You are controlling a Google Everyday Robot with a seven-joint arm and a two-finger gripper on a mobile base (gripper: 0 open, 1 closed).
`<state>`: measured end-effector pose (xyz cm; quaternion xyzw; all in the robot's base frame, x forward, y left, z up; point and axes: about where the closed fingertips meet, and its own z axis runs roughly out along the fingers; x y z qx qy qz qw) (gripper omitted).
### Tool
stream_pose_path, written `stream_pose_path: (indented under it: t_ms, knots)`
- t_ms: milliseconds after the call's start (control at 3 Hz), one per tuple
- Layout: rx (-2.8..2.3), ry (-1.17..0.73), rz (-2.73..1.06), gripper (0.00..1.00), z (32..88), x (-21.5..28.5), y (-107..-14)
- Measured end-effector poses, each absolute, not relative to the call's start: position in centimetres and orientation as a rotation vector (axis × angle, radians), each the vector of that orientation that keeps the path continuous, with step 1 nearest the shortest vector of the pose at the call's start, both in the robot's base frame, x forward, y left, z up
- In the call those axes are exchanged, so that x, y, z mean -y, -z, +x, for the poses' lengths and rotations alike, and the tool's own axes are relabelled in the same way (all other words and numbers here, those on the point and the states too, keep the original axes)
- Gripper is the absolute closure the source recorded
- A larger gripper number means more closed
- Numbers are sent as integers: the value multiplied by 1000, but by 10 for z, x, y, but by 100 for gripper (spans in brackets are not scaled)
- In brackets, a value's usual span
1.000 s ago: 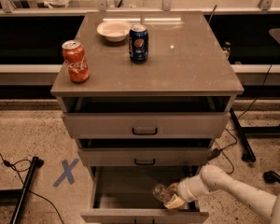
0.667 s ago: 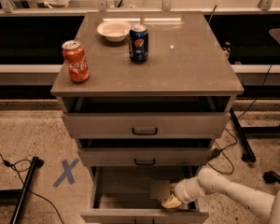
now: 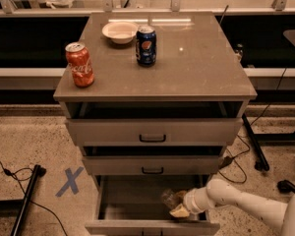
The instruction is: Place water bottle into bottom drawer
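Observation:
The bottom drawer (image 3: 123,205) is pulled open at the foot of the cabinet, with a plain grey inside. The water bottle (image 3: 169,198), clear and crinkled, lies low inside it at the right, only its left end showing. My gripper (image 3: 181,209) reaches in from the right on a white arm and sits right at the bottle, low in the drawer near the front wall. The arm's wrist hides the rest of the bottle.
Two shallower drawers (image 3: 152,132) with black handles sit slightly open above. On the cabinet top stand a red can (image 3: 79,64), a blue can (image 3: 146,45) and a white bowl (image 3: 120,32). A blue tape X (image 3: 69,181) and black cables lie on the floor at left.
The gripper has opened at the bottle in the bottom drawer. Nothing else has moved.

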<state>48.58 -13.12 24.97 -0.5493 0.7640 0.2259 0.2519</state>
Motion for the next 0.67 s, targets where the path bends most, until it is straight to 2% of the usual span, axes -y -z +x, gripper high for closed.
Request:
stream_pose_path:
  t_ms: [333,667]
  knots:
    - [-2078,-618,-1495,0,485,130,-249]
    - [-2078,-618,-1495,0,485,130,-249]
